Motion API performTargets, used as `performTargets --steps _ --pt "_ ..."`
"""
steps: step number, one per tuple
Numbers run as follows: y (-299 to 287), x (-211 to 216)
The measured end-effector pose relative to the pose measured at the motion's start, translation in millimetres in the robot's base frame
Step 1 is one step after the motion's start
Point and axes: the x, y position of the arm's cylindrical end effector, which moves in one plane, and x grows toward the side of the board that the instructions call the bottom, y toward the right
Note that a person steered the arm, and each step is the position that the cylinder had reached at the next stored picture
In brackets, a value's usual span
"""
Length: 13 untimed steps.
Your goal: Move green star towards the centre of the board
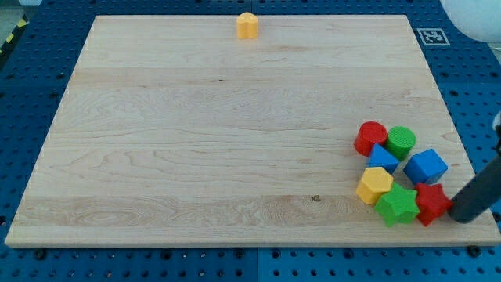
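Pale wooden board (235,149), smooth and straight-grained, lies on the blue perforated bench (23,94). I see one isolated piece at the view's top edge, a yellow plastic block (247,25) of rounded, roughly pentagonal form, well apart from everything else.

All other pieces cluster at the view's lower right corner of the board:
- red cylinder (370,138), touching the green cylinder (401,142) on its right;
- small blue block (383,158), shape not resolvable, just below those two;
- blue cube (426,166), further toward the view's right;
- yellow hexagonal block (375,185);
- green star (398,204), the task piece, near the board's bottom edge, touching the yellow hexagonal block on its left and the red star-like block (431,204) on its right.

My tip (456,216) sits just right of the red star-like block, at or near contact; that block stands between my tip and the green star. The dark rod (481,192) slants up toward the view's right. This arm carries no fingers, so no open or closed state applies. A white fiducial tag (430,36) is fixed to the bench beyond the board's top right corner.
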Motion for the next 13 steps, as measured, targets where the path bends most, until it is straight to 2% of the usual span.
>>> performTargets --steps 5,7,8,9,13 --pt "-137 -2" --pt "-144 -4" --pt "-144 -37" --pt "-146 -52" --pt "-196 -53"
